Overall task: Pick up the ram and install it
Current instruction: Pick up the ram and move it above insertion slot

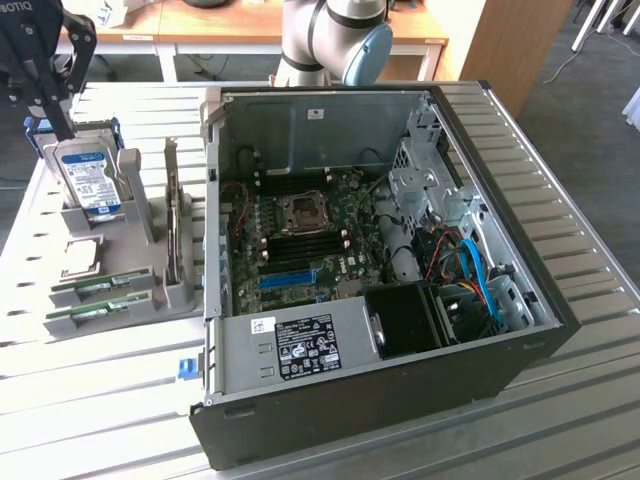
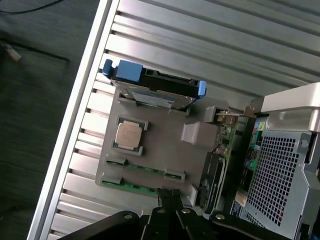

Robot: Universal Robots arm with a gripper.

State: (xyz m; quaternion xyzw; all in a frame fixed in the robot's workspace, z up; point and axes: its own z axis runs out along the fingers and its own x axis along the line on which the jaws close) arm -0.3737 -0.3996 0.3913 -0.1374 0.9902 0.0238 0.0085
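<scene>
Green ram [image 1: 98, 288], two sticks half sunk in the near slots of the grey holder [image 1: 140, 265], lies at the exterior view's eight o'clock. Beyond sit a processor chip [image 1: 80, 255] and a hard drive [image 1: 88, 178]. At eleven o'clock is the end effector [image 1: 60, 120], cut off above, clenched on nothing.

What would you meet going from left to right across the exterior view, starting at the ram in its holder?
ram → upright card → processor socket → black box → blue cables
</scene>
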